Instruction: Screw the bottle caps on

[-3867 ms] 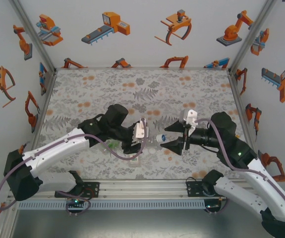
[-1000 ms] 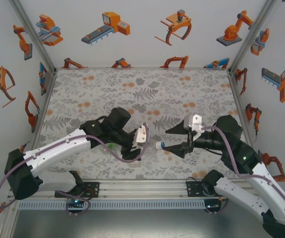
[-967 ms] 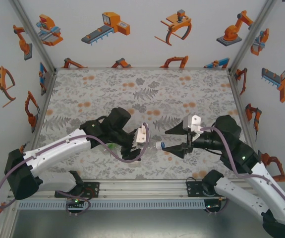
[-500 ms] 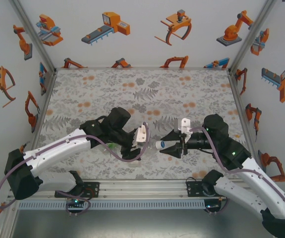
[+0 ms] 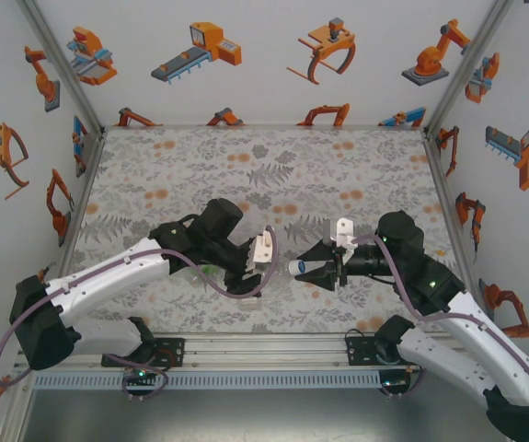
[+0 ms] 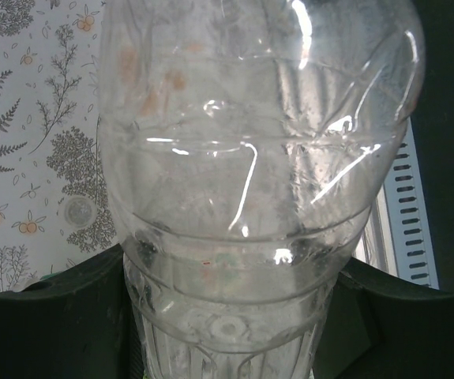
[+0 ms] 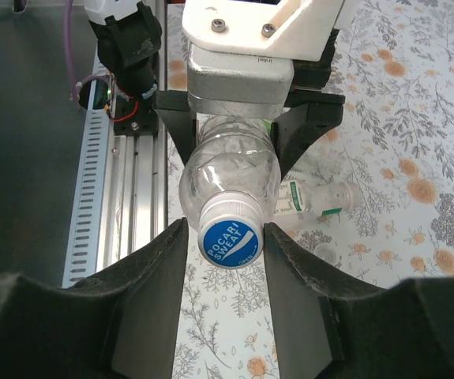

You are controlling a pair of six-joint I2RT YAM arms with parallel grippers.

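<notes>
Above a flowered table [image 5: 200, 166], grips the clear bottle [image 6: 258, 158] round its body in the left gripper [image 5: 257, 269], level, neck aimed rightward for capping. Pinches the blue-and-white cap [image 7: 228, 239] on that neck with the right gripper [image 5: 312, 268], ready for twisting.

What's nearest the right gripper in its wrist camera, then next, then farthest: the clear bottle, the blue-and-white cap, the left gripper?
1. The blue-and-white cap: between the right gripper fingers.
2. The clear bottle: just behind the cap.
3. The left gripper: farthest back, clamping the bottle's body.
</notes>
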